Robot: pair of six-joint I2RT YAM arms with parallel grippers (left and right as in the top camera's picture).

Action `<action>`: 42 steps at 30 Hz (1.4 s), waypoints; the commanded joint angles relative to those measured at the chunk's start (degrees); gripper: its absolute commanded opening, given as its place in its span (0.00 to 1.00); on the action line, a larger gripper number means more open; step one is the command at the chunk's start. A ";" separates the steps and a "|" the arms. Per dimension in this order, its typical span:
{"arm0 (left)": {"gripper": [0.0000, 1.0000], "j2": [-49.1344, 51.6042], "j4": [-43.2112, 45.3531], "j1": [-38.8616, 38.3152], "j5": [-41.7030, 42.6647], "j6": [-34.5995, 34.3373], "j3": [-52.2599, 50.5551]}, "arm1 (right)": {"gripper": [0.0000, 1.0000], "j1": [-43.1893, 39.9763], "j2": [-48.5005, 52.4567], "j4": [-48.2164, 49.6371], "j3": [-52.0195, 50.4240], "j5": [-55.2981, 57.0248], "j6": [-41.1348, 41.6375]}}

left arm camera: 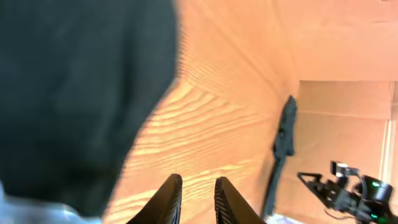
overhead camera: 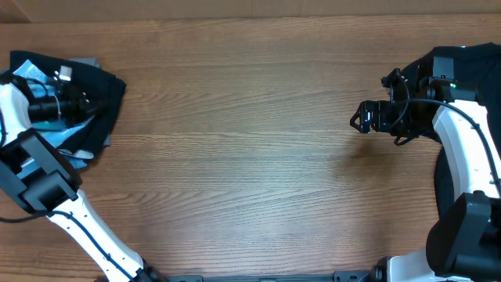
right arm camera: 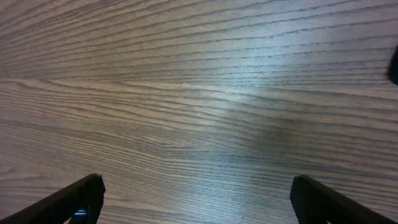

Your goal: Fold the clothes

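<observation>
Fingers (left arm camera: pixel 169 199) of the left gripper (left arm camera: pixel 196 202) are seen nearly closed with a narrow gap; whether cloth is pinched cannot be told. Fingers (right arm camera: pixel 68 202) of the right gripper (right arm camera: pixel 196 202) are spread wide over the bare brown wood-grain tabletop (overhead camera: pixel 250 157). The light sky-blue T-shirt (overhead camera: pixel 59 135) lies far left, beneath a plain black shirt (overhead camera: pixel 102 94). Risk: the black shirt may be lifted instead, since it overlaps the blue fabric.

You are looking at a wood-grain tabletop (overhead camera: pixel 250 157), brown with long horizontal grain. A soft pale glare lies on it near the middle of the view.
</observation>
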 commanded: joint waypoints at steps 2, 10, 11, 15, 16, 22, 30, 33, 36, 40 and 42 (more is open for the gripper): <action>0.08 -17.29 -1.49 0.00 -31.34 -18.91 9.97 | 1.00 -0.07 -1.18 0.28 0.17 -0.02 0.02; 0.04 -29.16 -13.09 0.26 -59.19 -34.95 9.60 | 1.00 -0.07 -1.18 0.28 0.17 -0.02 0.02; 0.04 -28.94 -14.32 0.26 -61.44 -36.74 8.98 | 1.00 -0.07 -1.18 0.31 0.17 -0.02 0.02; 0.04 -28.65 -14.01 0.98 -65.79 -38.60 1.57 | 1.00 -0.07 -1.18 0.31 0.17 -0.02 0.02; 0.04 -28.65 -12.61 1.36 -65.77 -38.56 -1.40 | 1.00 -0.07 -1.18 0.28 0.17 -0.02 0.02; 0.04 -28.65 5.14 1.18 -65.07 -34.36 -18.99 | 1.00 -0.07 -1.18 0.28 0.17 -0.02 0.02; 0.04 -28.35 20.81 0.42 -62.10 -31.56 -31.65 | 1.00 -0.07 -1.18 0.31 0.17 -0.02 0.02; 0.04 -28.35 23.10 0.44 -65.99 -34.51 -36.30 | 1.00 -0.07 -1.18 0.28 0.17 -0.02 0.02; 0.04 -28.35 25.05 0.42 -65.46 -34.18 -38.36 | 1.00 -0.07 -1.18 0.28 0.17 0.00 0.02; 0.04 -29.31 20.68 -0.04 -57.29 -30.58 -29.40 | 1.00 -0.07 -1.18 0.28 0.17 -0.02 0.02; 0.04 -29.97 16.65 -0.11 -55.06 -31.01 -21.55 | 1.00 -0.07 -1.18 0.28 0.17 -0.02 0.02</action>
